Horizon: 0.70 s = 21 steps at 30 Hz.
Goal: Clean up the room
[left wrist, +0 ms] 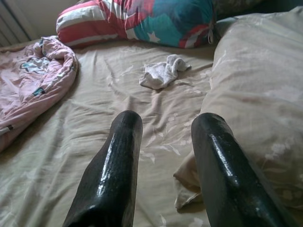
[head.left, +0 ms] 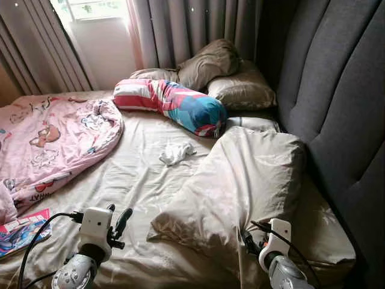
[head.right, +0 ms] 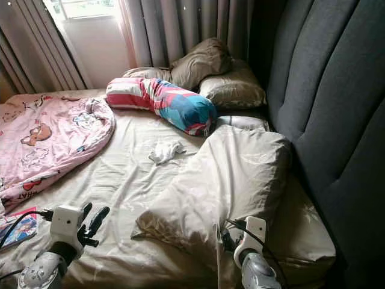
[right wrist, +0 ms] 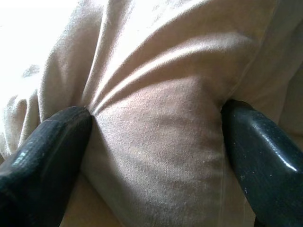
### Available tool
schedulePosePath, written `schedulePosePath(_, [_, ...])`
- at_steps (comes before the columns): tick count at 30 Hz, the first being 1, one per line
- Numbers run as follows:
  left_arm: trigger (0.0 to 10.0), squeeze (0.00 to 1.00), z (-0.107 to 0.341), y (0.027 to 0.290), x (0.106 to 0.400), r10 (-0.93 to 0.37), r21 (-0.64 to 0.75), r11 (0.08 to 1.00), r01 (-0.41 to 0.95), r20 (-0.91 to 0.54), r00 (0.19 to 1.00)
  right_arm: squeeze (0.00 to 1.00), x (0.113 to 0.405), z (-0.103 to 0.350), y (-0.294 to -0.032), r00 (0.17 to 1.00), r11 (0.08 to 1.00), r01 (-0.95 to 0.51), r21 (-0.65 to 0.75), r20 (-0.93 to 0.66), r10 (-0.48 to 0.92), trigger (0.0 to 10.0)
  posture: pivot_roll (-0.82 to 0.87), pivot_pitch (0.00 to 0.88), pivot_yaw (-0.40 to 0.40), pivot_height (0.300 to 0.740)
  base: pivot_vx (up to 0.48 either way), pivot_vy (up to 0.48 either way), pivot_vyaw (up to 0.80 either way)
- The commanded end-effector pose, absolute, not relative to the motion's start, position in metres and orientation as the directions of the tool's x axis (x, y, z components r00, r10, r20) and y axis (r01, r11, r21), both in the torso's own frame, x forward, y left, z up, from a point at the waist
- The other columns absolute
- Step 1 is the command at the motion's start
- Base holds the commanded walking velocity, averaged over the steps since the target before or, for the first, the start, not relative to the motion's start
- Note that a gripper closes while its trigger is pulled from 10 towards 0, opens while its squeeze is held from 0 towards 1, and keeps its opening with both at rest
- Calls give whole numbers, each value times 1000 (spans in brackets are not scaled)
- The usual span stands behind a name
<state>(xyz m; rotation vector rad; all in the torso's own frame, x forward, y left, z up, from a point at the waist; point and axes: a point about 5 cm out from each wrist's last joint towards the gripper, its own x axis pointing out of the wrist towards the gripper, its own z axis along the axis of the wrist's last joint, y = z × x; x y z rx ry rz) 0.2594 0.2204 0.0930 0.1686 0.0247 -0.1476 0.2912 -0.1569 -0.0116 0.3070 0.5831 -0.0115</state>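
step in hand: tidying the bed [head.left: 138, 180]; by the look of it, the big beige pillow [head.left: 240, 180] is being taken hold of for moving back to the headboard end.
far left: a magazine [head.left: 21, 232] lies at the bed's near edge, beside the pink blanket [head.left: 48, 141] bunched over that side.
left gripper [head.left: 118, 223]: hovers over the sheet, jaws apart, nothing between them.
middle: a small white cloth [head.left: 175, 152] lies loose on the sheet, near the striped bolster [head.left: 174, 102].
right gripper [right wrist: 151, 156]: jaws wide apart against the beige pillow at its near edge.
next move, as i judge it: close on a fold, then lift and carry the pillow toward the stacked pillows [head.left: 222, 75] without losing the fold.
containers: none to be seen.
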Motion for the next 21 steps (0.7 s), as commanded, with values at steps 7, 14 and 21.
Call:
schedulePosePath(7, [10000, 0, 95, 219, 258, -166, 201, 964, 173, -51, 985, 0, 269, -33, -134, 755, 943, 54, 329, -632, 177, 0, 127, 51, 82, 631, 0, 0, 0])
schedulePosePath(14, [10000, 0, 96, 217, 260, -176, 203, 962, 183, -51, 983, 0, 267, -34, -132, 748, 941, 48, 335, -636, 188, 0, 127, 45, 82, 631, 0, 0, 0])
schedulePosePath(21, [10000, 0, 97, 216, 263, -170, 203, 963, 176, -45, 984, 0, 269, -33, -134, 756, 943, 54, 328, -631, 176, 0, 123, 45, 79, 631, 0, 0, 0])
